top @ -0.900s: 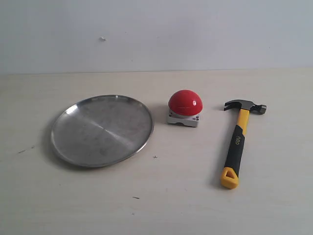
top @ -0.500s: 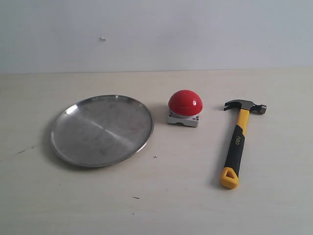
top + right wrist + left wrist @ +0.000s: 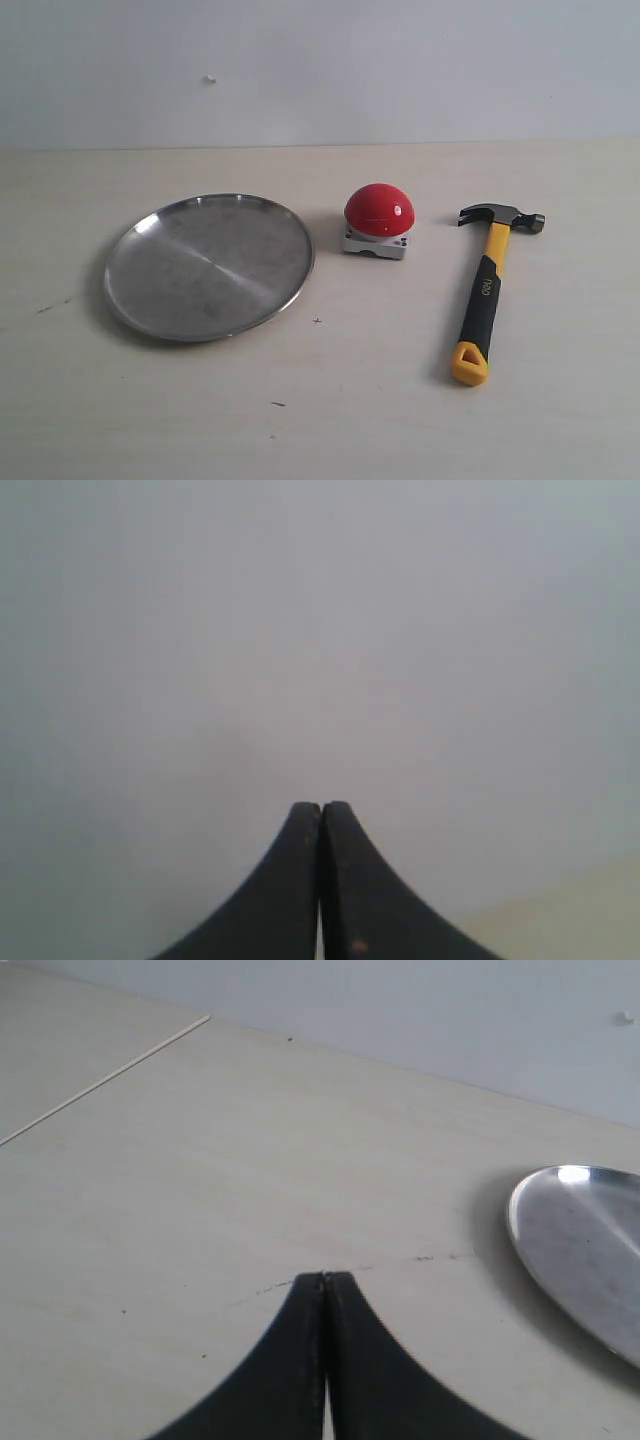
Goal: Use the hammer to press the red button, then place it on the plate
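Note:
The hammer lies flat on the table at the right, dark head toward the back, yellow loop toward the front. The red button on its grey base stands in the middle. Left of it lies the silver plate, whose rim also shows in the left wrist view. Neither arm appears in the exterior view. My left gripper is shut and empty above bare table beside the plate. My right gripper is shut and empty, facing the pale wall, with no task object in its view.
The pale wooden table runs back to a plain light wall. A seam or edge line crosses the table far from the plate in the left wrist view. A few small dark specks mark the tabletop.

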Tool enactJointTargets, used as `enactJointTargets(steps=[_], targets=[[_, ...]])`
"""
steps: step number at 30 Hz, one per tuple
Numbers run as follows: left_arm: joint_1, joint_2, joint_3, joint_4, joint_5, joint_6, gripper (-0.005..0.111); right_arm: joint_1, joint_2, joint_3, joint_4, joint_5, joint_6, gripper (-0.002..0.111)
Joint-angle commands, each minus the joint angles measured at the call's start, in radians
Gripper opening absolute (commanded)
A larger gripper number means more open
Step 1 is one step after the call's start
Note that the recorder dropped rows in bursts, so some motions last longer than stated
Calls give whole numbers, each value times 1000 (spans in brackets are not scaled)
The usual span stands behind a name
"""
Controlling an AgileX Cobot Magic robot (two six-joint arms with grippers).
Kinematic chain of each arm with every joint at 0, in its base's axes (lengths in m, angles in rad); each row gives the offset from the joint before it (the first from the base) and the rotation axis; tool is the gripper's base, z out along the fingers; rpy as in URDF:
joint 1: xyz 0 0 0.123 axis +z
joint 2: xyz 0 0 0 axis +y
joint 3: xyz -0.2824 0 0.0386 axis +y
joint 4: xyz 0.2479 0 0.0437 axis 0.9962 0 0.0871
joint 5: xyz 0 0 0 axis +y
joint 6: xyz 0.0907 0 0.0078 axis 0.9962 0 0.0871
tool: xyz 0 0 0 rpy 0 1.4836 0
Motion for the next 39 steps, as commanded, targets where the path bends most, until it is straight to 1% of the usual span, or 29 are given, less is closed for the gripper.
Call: enactJointTargets(steps=[1, 3, 4, 6, 9, 15, 19, 23, 26, 28, 29, 33, 35, 39], targets=[[1, -6, -2, -6, -4, 1, 0, -3, 429, -377, -21, 532, -209, 0], [1, -6, -2, -6, -4, 1, 0, -3, 656, -551, -32, 798, -225, 0], [1, -6, -2, -6, -4, 1, 0, -3, 730, -596, -32, 871, -225, 0], [1, -6, -2, -6, -4, 1, 0, -3, 870, -658, -25, 984, -223, 0], [1, -6, -2, -6, -4, 1, 0, -3, 1043, -695, 15, 1073, -215, 0], [1, -6, -2, -6, -4, 1, 0, -3, 1322, -695, 174, 1068, -225, 0], [1, -6, -2, -6, -4, 1, 0, -3, 1445, -762, 172, 977, -328, 0], [1, -6, -2, -6, -4, 1, 0, -3, 1518, -842, 147, 966, -349, 3], [1, -6, -2, -6, -4, 1, 0, -3, 1536, -866, 151, 948, -460, 6], [1, -6, -2, -6, -4, 1, 0, -3, 1536, -868, 176, 888, -587, 5], [1, -6, -2, -6, -4, 1, 0, -3, 1536, -868, 192, 863, -611, 5], [1, -6, -2, -6, -4, 1, 0, -3, 1536, -882, 234, 809, -554, 5], [1, -6, -2, -6, -4, 1, 0, -3, 1536, -897, 236, 811, -524, 5], [1, -6, -2, -6, -4, 1, 0, -3, 1536, -901, 232, 841, -397, 5]])
